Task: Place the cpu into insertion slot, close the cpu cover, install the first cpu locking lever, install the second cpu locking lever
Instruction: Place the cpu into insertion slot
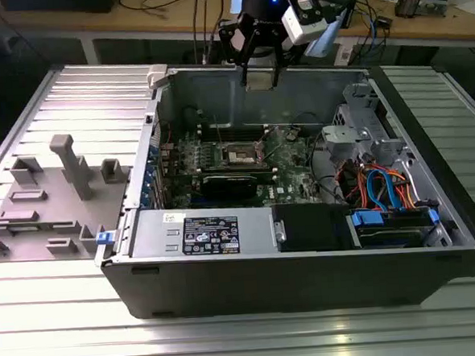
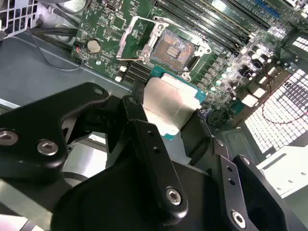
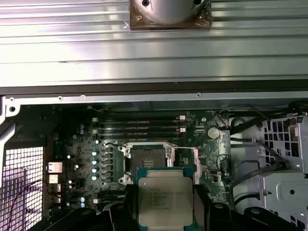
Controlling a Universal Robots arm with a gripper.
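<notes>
Clamping one cpu (image 2: 169, 101) by two opposite edges, the gripper (image 2: 166, 120) has its two black fingers (image 2: 136, 113) pressed against the chip, whose dull silver top faces the cameras in both wrist views. Below the gripper and well apart from the chip, one insertion slot (image 2: 175, 48) lies bare in the green motherboard (image 2: 113, 21). Its one cpu cover (image 2: 136, 37) is swung up just beside it, off the socket. Beyond the slot runs a bank of long memory slots (image 3: 139, 127), too close-set to count surely. Farthest out, in the exterior view, one open computer case (image 1: 309, 286) surrounds the board, the gripper hanging above it
</notes>
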